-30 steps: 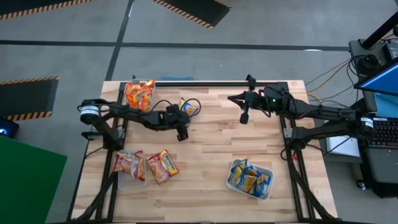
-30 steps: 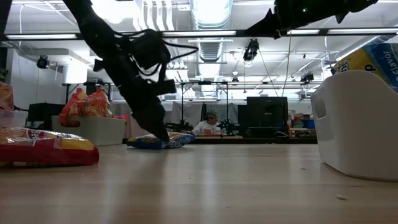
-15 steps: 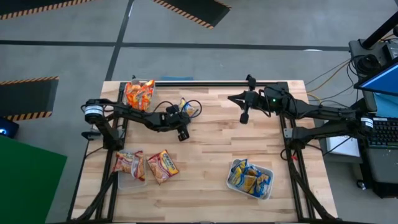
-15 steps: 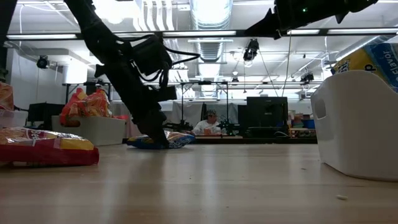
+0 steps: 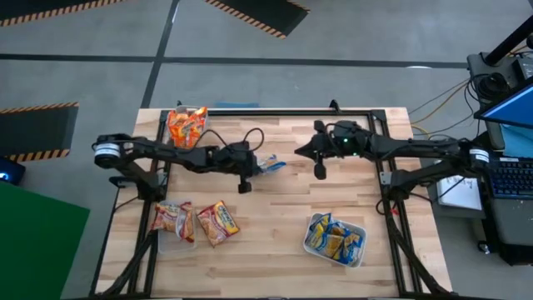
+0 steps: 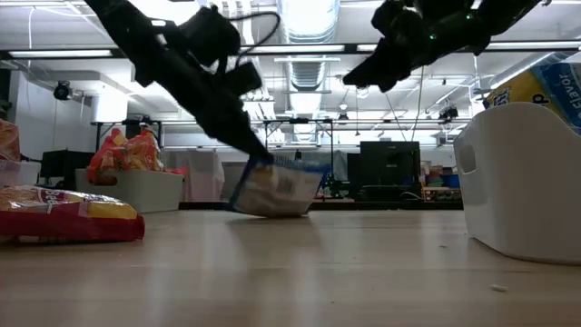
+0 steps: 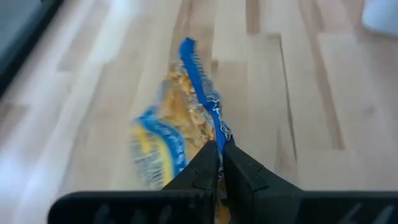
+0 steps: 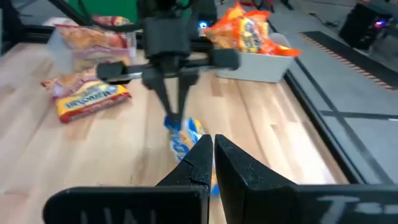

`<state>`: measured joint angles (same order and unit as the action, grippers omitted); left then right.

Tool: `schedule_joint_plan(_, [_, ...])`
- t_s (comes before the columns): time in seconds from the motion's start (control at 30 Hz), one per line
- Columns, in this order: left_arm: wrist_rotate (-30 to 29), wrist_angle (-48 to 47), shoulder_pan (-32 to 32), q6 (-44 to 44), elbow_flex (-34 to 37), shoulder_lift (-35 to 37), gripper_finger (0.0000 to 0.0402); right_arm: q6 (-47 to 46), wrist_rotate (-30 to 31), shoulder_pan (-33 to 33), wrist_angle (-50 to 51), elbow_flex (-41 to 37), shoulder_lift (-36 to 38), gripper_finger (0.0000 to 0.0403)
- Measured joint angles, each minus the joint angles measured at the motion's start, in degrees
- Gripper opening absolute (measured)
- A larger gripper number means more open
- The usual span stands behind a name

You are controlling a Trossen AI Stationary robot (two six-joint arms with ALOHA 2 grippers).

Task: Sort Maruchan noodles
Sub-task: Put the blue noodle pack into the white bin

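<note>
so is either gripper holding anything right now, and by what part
The left gripper pinches the blue noodle packet by its crimped end edge. The right gripper holds nothing.

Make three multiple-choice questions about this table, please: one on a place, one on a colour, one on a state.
1. Where is the tub of blue packets?
A. near right of the table
B. far left
C. centre

2. What colour edges the packet in the left gripper?
A. red
B. blue
C. green

3. How is that packet held?
A. lying flat, untouched
B. pinched and tilted up
C. inside a tub

Answers: 1 A, the high view shows it below the right gripper. 2 B, blue trim in the left wrist view. 3 B, the low view shows it raised.
</note>
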<state>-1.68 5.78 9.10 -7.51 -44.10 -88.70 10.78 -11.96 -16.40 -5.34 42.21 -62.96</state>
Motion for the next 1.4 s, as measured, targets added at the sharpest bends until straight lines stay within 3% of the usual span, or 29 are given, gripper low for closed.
schedule_joint_plan(0.3, [0.1, 1.3, 0.0, -0.5, 0.0, 2.8, 0.0000, -0.8, 0.4, 4.6, -1.8, 5.8, -8.8, 0.0025])
schedule_joint_plan(0.63, [-0.6, 1.9, 0.2, -0.3, 0.0, 2.7, 0.0000, -0.5, 2.4, 6.4, 18.1, 20.4, -21.7, 0.0135])
schedule_joint_plan(1.0, [-0.8, 2.4, 0.2, -0.2, 0.0, 2.7, 0.0000, 0.3, 12.6, 6.4, 29.3, 31.6, -35.3, 0.0180])
schedule_joint_plan(1.27, [-0.8, 3.8, 0.2, 0.1, 0.0, 2.6, 0.0000, 1.2, 12.5, 6.4, 29.6, 34.1, -39.8, 0.0181])
schedule_joint_plan(1.4, [-0.8, 3.9, 0.2, 0.5, 0.0, 2.6, 0.0000, 1.2, 12.5, 6.3, 30.0, 34.4, -40.1, 0.0135])
